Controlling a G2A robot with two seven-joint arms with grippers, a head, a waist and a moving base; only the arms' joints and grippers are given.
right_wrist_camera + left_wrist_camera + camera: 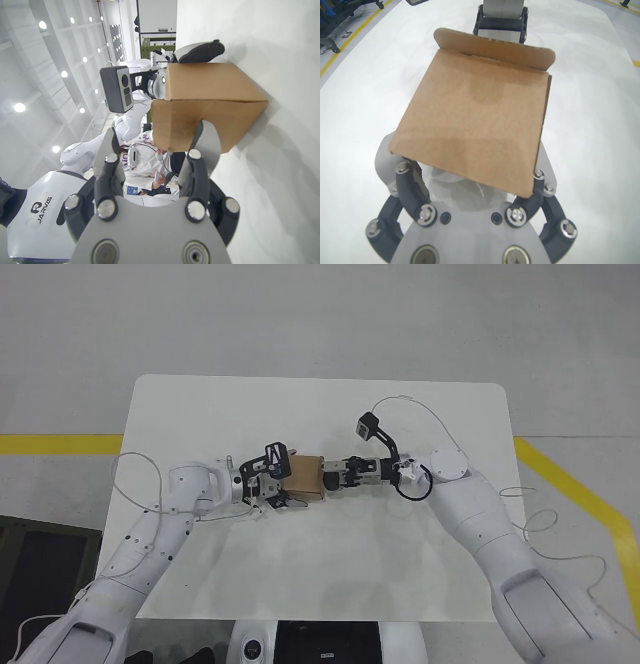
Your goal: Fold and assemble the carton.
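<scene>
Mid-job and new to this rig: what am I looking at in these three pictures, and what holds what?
This is a two-armed robot at a white table. The top picture looks down from above its arms; the other two come from a camera on each wrist. One brown carton is between the arms. The left gripper is at one end of it; whether it grips, I cannot tell. The right gripper is at the other end, jaws open at the end flap.
</scene>
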